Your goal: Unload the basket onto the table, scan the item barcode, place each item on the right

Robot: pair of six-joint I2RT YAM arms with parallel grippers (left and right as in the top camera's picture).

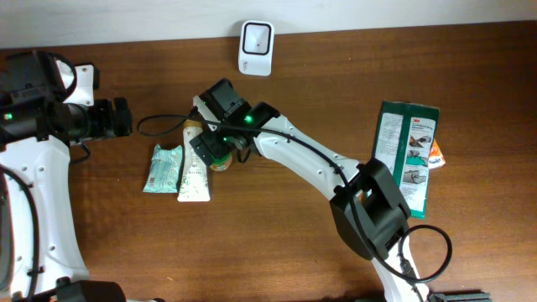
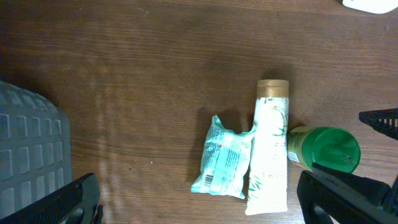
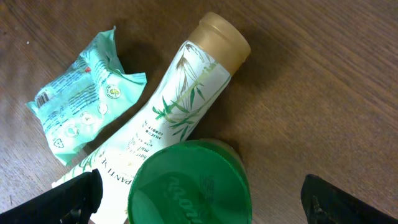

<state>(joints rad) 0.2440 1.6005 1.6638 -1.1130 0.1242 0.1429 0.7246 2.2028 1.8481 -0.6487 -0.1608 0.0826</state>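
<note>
1. Right gripper [image 3: 199,198]: fingers spread wide, clamped on nothing, poised on either side of the green-capped bottle [image 2: 326,149] with no visible contact.
2. Bottle on the brown table [image 1: 352,67], left of centre, just beside a white tube [image 1: 195,172] with a gold cap. Teal packet [image 1: 163,168] against the tube's other side. Hard to tell whether the bottle stands or lies.
3. Judged step: the pick-up of the item to be scanned, most likely the bottle, with the grasp not yet made.
4. Next move, as a judgement: calls for closing on the bottle, lifting it clear of the tube, and turning its barcode toward the white scanner [image 1: 256,48] at the table's far edge. No barcode visible on the bottle from these views.
5. Right arm [image 1: 310,164]: stretched diagonally from the near right corner across the table, wrist tipped down over the cluster.
6. Left gripper [image 1: 124,117]: also wide open and empty, near the table's left edge, apart from the items. Left arm [image 1: 33,193] folded back along that edge.
7. Green box [image 1: 407,155] far right, against an orange-and-white packet.
</note>
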